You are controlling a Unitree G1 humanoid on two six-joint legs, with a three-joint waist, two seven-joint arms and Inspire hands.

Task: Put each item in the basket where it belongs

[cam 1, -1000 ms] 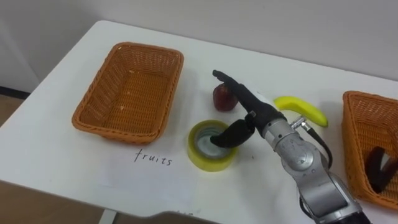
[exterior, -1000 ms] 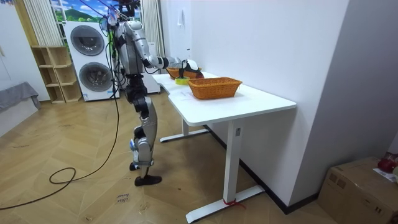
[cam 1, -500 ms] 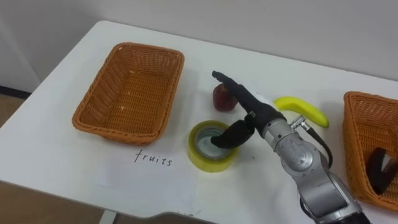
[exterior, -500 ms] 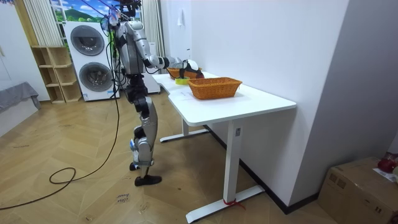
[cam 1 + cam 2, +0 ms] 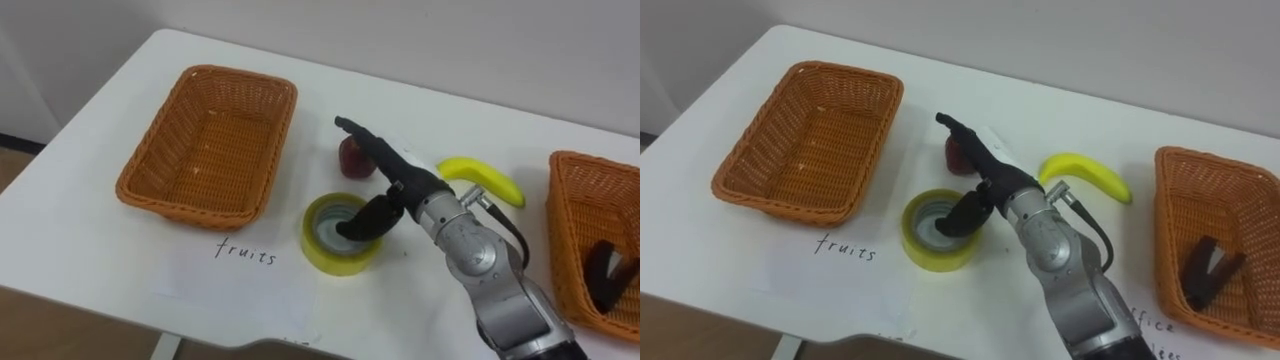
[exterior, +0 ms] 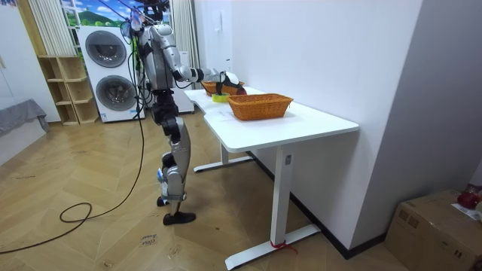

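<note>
- Our right hand (image 5: 406, 186) hangs open over the tape (image 5: 326, 258), thumb angled toward its core, gripping nothing; we judge it is lining up a pinch.
- The tape lies on the table (image 5: 70, 250), just beside the apple (image 5: 351, 158).

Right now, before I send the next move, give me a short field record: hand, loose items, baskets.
right hand: open, fingers stretched over the apple, thumb down at the tape roll's hole, holding nothing
apple: on the table, under the fingertips; contact cannot be told
tape roll: yellow, lying flat, nearer the robot than the apple
banana: on the table, right of the hand
left basket: nothing in it, paper label before it
right basket: holds a dark item
unsorted: apple, banana, tape roll
</note>
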